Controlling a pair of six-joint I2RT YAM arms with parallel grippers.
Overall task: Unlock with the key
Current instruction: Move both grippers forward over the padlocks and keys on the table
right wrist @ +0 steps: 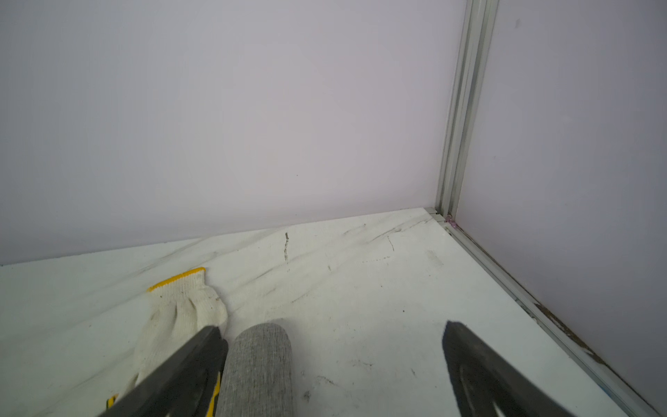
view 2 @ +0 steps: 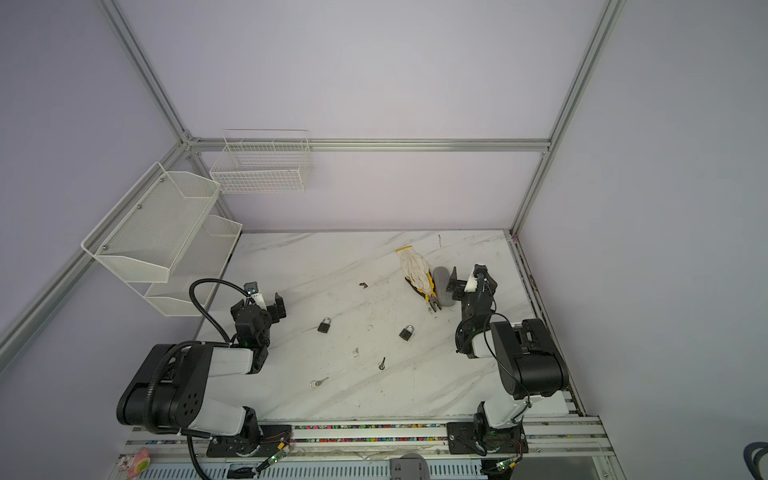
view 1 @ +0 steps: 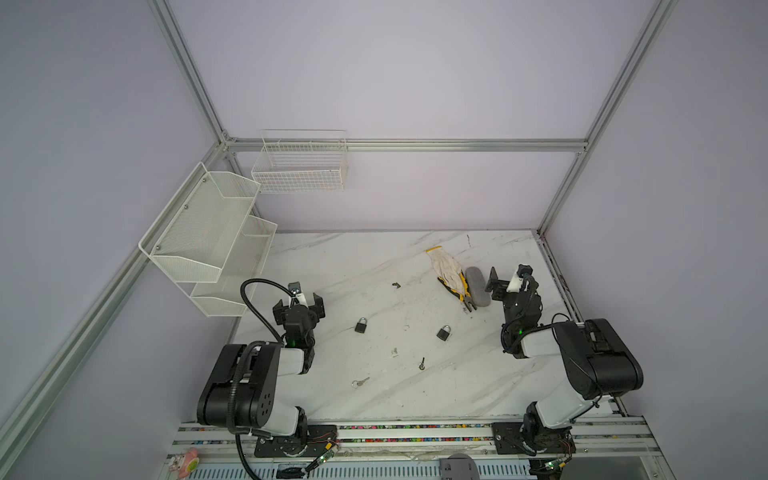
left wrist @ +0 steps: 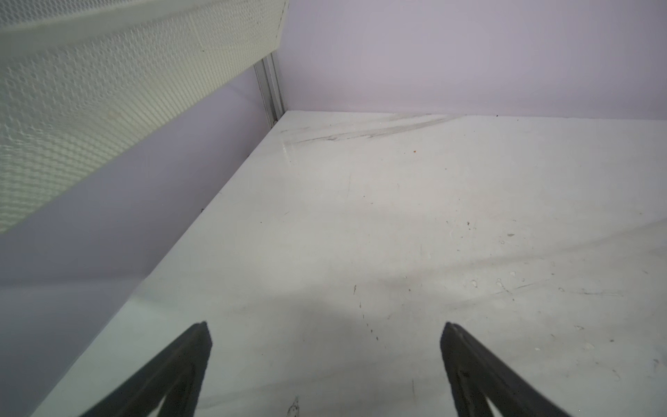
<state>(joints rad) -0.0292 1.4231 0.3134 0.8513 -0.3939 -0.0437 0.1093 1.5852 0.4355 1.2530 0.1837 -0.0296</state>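
Two keys lie flat: a dark key (view 1: pixel 422 363) near the padlock (view 1: pixel 444 333), a silver key (view 1: pixel 360 382) farther from it, and a second padlock (view 1: pixel 361 325) well apart. Left gripper (left wrist: pixel 326 326) and right gripper (right wrist: pixel 335 325) gape wide, empty; choosing the mismatched key, or skidding off thin flat metal, could stall the unlock.

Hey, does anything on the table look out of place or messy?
A white glove lies crumpled partly over yellow-handled pliers, beside a gray case, near the right gripper. None suits unlocking. The tabletop is scuffed and stained.
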